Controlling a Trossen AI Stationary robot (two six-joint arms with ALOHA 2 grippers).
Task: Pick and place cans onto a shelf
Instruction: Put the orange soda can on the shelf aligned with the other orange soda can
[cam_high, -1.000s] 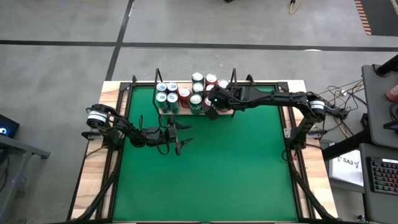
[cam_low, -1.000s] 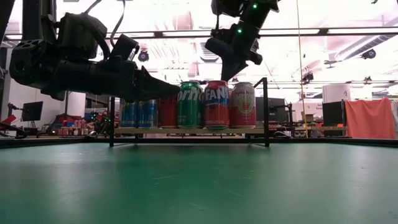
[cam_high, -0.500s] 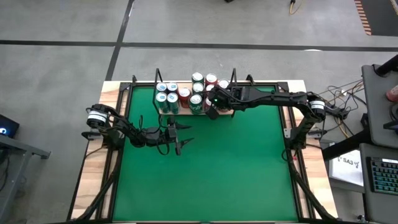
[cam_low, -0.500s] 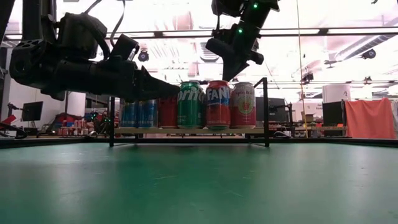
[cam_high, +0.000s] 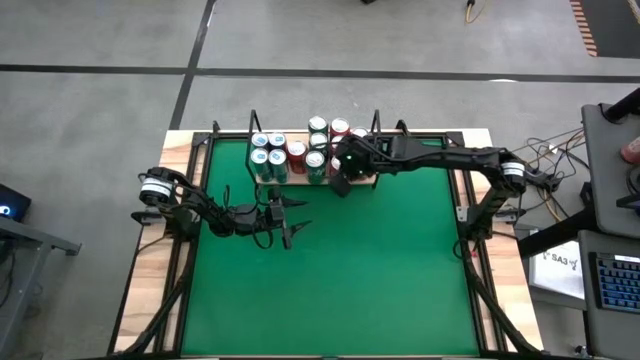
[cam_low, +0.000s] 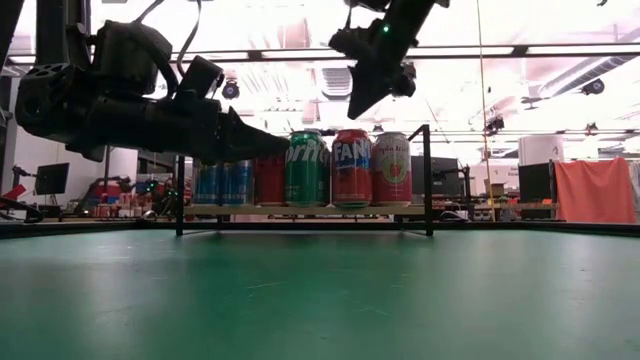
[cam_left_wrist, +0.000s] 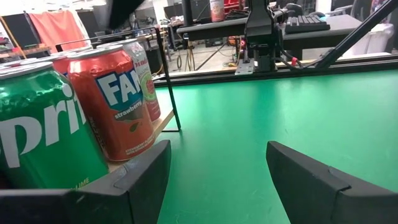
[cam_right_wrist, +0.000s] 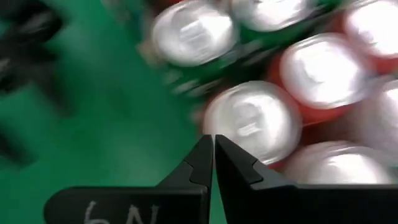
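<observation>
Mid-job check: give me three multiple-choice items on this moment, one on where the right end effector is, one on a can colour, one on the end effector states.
1. Where is the right end effector?
A. Resting on the green table
B. In the air above the cans on the shelf
C. Beside the left arm's base

2. In the low view, what colour is the can just left of the red Fanta can?
A. Green
B. Silver-white
C. Orange

3. How do the two end effectors stand?
A. Both shut
B. Left shut, right open
C. Left end effector open and empty, right shut and empty

Answers: 1 B, the low view shows it hanging over the can tops, touching none. 2 A, it is a green Sprite can. 3 C, the left wrist view shows spread fingers with only table between; the right wrist view shows fingers pressed together.
</observation>
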